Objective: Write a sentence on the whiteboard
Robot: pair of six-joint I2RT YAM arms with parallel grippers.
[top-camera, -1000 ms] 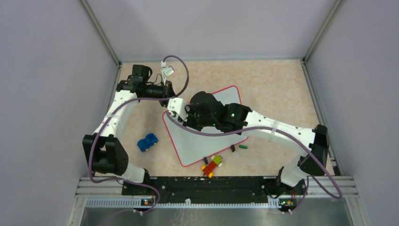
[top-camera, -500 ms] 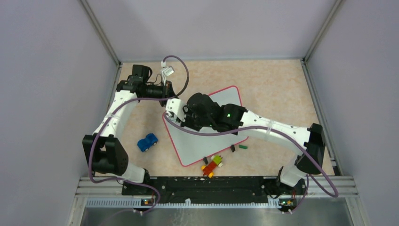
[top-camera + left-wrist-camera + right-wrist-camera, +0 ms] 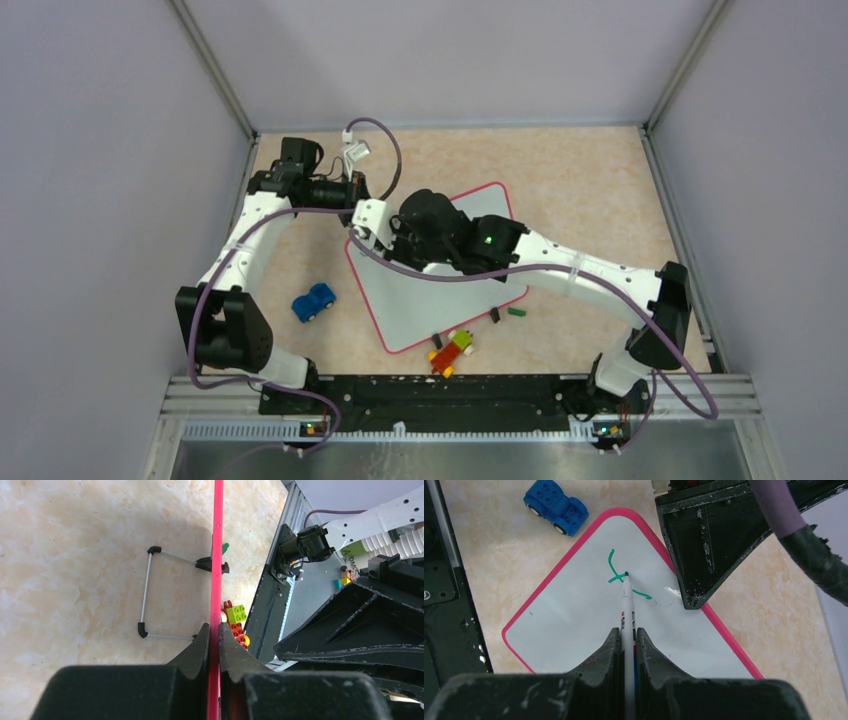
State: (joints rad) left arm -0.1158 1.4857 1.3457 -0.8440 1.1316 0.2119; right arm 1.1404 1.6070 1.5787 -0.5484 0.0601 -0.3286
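Note:
The whiteboard lies tilted on the table, white with a red-pink rim. My left gripper is shut on its far left rim; the left wrist view shows the rim edge-on between the closed jaws. My right gripper is shut on a white marker, whose tip touches the board. Of the sentence, only a few crossing green-teal strokes show, by the tip near the board's corner. In the top view the right wrist covers the writing.
A blue toy car sits left of the board, also in the right wrist view. A brick toy lies at the board's near edge, with small black and green pieces beside it. The board's wire stand shows underneath.
My right gripper has shifted slightly left and away across the board with the marker. The left arm and the board have not moved.

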